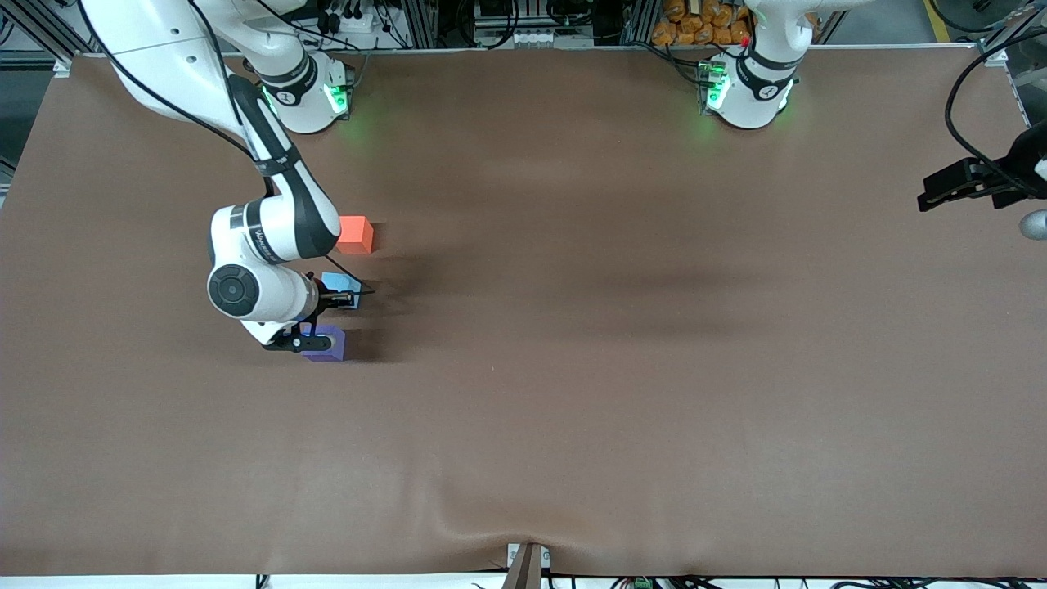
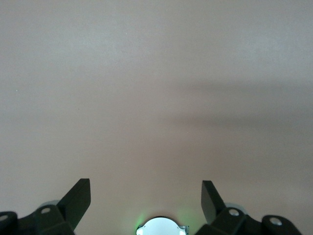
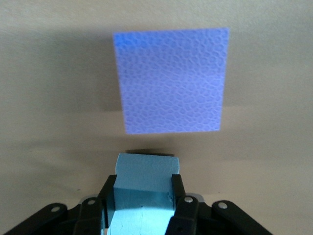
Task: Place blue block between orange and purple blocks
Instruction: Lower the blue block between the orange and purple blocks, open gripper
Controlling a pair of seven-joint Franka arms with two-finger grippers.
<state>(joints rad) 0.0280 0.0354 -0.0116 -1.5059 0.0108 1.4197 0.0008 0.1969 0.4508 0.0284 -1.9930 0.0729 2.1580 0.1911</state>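
Between the orange block (image 1: 356, 234) and purple block (image 1: 325, 343), my right gripper (image 1: 342, 299) pinches the blue block (image 1: 339, 288) by two side faces. Seems light, stiff, matte: unlikely to slip. My left gripper (image 2: 145, 198) waits at the table's edge, fingers spread, empty.

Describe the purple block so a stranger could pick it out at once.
Start at the right arm's end of the brown table, where three cubes line up. The purple block is nearest the front camera, next to the blue block held in the right gripper. It alone is dark violet.
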